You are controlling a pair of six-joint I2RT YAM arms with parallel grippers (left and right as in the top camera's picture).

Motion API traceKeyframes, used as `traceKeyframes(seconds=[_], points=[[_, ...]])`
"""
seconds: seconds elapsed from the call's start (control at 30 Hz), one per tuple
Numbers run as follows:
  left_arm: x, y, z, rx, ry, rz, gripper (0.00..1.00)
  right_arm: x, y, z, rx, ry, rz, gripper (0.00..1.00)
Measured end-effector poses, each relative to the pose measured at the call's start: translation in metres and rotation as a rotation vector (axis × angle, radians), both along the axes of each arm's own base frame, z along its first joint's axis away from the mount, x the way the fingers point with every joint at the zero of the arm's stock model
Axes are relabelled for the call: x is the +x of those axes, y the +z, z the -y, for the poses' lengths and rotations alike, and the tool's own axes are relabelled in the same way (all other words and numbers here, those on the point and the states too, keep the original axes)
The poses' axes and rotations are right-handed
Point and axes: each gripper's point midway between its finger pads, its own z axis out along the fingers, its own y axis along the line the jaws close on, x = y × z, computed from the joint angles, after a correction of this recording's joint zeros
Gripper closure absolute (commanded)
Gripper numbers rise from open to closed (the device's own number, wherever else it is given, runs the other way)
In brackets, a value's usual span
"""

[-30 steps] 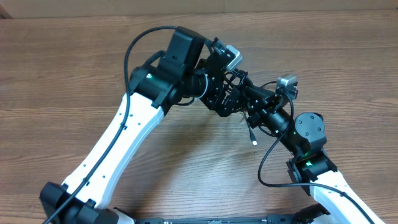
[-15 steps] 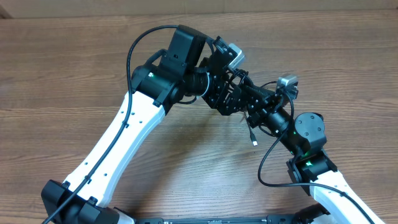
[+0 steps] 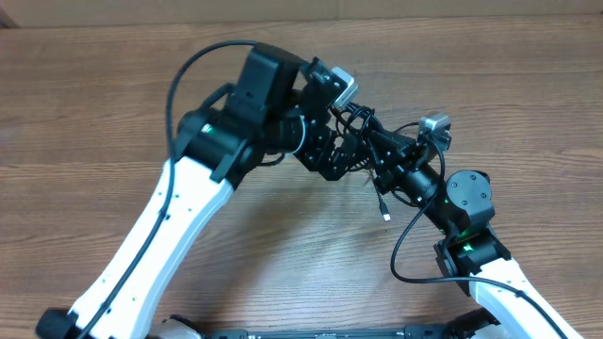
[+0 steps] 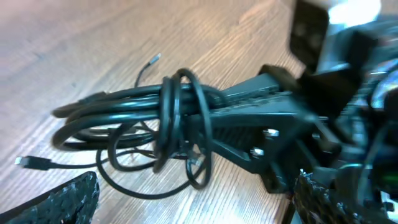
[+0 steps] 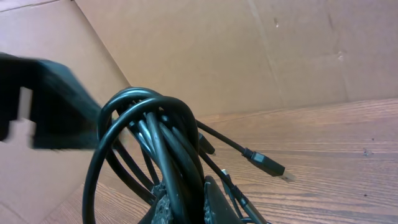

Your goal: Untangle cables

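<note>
The cables (image 3: 352,120) are a bunch of thin black cords, looped and wound together above the middle of the table. My right gripper (image 3: 367,143) is shut on the bunch, which shows between its fingers in the right wrist view (image 5: 186,208). The loops (image 5: 146,124) rise above the fingers. A plug end (image 5: 268,166) sticks out to the right. My left gripper (image 3: 330,155) is open right beside the bunch. In the left wrist view its fingers (image 4: 193,211) spread wide below the cables (image 4: 155,118). A loose plug (image 3: 384,209) hangs down over the table.
The wooden table (image 3: 113,104) lies all around. A brown cardboard wall (image 5: 249,50) stands behind it. The thick black wires fixed to the arms (image 3: 405,259) loop near both wrists. The two arms sit close together at the centre.
The left arm has swung its elbow to the left, and its gripper has shifted slightly beside the bunch. The right arm and the held cables have not moved.
</note>
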Motion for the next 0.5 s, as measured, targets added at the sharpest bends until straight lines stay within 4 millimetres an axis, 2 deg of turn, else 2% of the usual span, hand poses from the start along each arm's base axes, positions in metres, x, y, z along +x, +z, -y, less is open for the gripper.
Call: traceKeyframes(seconds=[0.1,0.5], points=[[-0.0044,0.0083,-0.0021,-0.011,-0.002,0.015,0.0,0.0,-0.0004,0.0,-0.001,0.0,-0.001,0.93],[-0.0073,0.0091,0.0008,-0.026,-0.021,0.004,0.0,0.0,-0.0005,0.0,-0.001,0.0,-0.002,0.93]])
